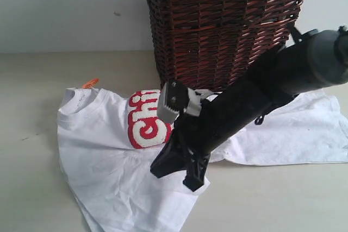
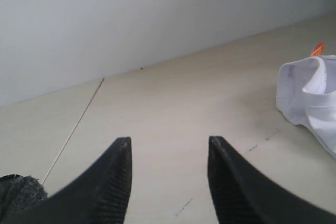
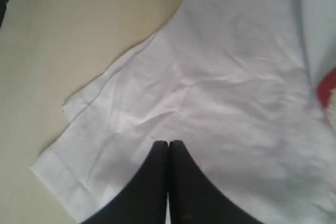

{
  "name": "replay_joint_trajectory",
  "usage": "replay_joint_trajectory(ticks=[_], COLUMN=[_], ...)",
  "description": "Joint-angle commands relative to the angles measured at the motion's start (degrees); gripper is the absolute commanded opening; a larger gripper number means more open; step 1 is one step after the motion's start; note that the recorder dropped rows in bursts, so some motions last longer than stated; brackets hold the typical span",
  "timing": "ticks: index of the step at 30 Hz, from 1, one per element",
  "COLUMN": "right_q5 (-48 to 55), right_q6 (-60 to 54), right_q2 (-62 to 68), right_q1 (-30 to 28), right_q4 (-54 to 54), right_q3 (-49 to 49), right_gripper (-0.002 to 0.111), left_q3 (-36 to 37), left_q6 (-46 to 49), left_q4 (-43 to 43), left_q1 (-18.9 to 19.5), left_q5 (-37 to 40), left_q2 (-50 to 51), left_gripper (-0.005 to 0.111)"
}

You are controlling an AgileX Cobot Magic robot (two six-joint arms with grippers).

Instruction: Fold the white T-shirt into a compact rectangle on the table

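Observation:
The white T-shirt (image 1: 109,156) lies spread and wrinkled on the table (image 1: 32,107), with its red lettered strip (image 1: 145,120) partly covered by my right arm. Its orange neck tag (image 1: 90,83) sticks out at the collar. My right gripper (image 1: 174,175) reaches across the middle and hovers low over the shirt's lower part. In the right wrist view the right gripper (image 3: 168,142) is shut over the white cloth (image 3: 226,87), with nothing visible between the fingers. My left gripper (image 2: 168,140) stands open over bare table (image 2: 173,103), apart from the shirt's collar (image 2: 310,93).
A dark brown wicker basket (image 1: 223,25) stands right behind the shirt at the back, against a pale wall. One part of the shirt (image 1: 293,129) spreads to the right below the basket. A thin seam line (image 2: 79,124) runs across the table.

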Motion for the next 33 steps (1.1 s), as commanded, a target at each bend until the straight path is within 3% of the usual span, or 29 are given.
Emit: replay_joint_trajectory(ticks=[1, 6, 12, 15, 19, 24, 33], right_q5=[-7.4, -18.2, -13.1, -5.2, -3.9, 0.4, 12.0], right_q6=[-2.8, -1.6, 8.3, 22.5, 42.0, 47.0, 45.4], right_q2=[3.3, 6.6, 8.1, 11.1, 14.5, 16.0, 15.9], right_q1=[6.2, 11.8, 12.0, 12.0, 14.5, 17.9, 19.3], right_q4=[1.4, 0.6, -1.1, -9.6, -23.8, -33.5, -21.6], right_q3=[0.0, -0.5, -5.6, -12.5, -19.1, -23.1, -29.1], right_gripper=[0.0, 0.0, 0.0, 0.0, 0.0, 0.0, 0.0], left_q3=[0.1, 0.1, 0.1, 0.1, 0.1, 0.1, 0.1], left_q6=[0.1, 0.1, 0.1, 0.1, 0.1, 0.1, 0.1], left_q4=[-0.5, -0.5, -0.5, -0.5, -0.5, -0.5, -0.5], left_q1=[0.1, 0.1, 0.1, 0.1, 0.1, 0.1, 0.1], left_q5=[-0.1, -0.1, -0.1, -0.1, -0.1, -0.1, -0.1], left_q2=[-0.2, -0.2, -0.2, -0.2, -0.2, -0.2, -0.2], left_gripper=[0.045, 0.045, 0.045, 0.045, 0.045, 0.045, 0.045])
